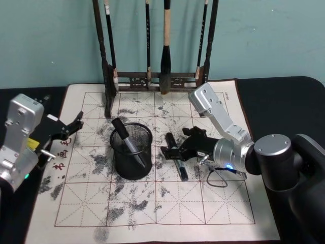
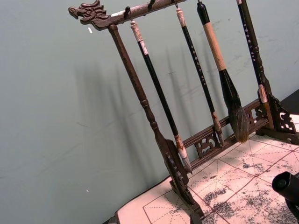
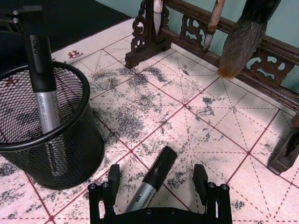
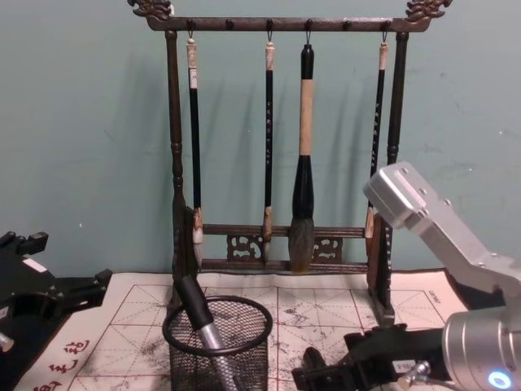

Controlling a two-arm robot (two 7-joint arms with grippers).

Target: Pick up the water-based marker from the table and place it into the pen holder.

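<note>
Your right gripper is down low over the grid-printed practice mat. Its jaws are spread wide, with one finger on each side of the water-based marker and a gap showing on both sides, so it holds nothing. The marker lies flat on the ink-smudged mat, its black cap pointing toward the brush rack and its grey barrel running back under the wrist. There is small dark print on the barrel, too fine for you to read. The marker is just beside the pen holder, on the robot's right of it, and the two are apart. The pen holder stands upright on the mat near its middle. A second marker is inside it, leaning against the rim with its black cap sticking up. In the right wrist view, lettering on its grey barrel looks like "deli", and there are other small marks on that cap. Your left gripper is at the left edge of the mat, over the black counter, with its jaws apart and nothing between them, well away from the pen holder. Red characters run down the mat's left margin, but you cannot make them out. The brush rack stands at the far edge of the mat with four brushes hanging from it. Pale labels on the brush handles carry writing that is not legible.
</note>
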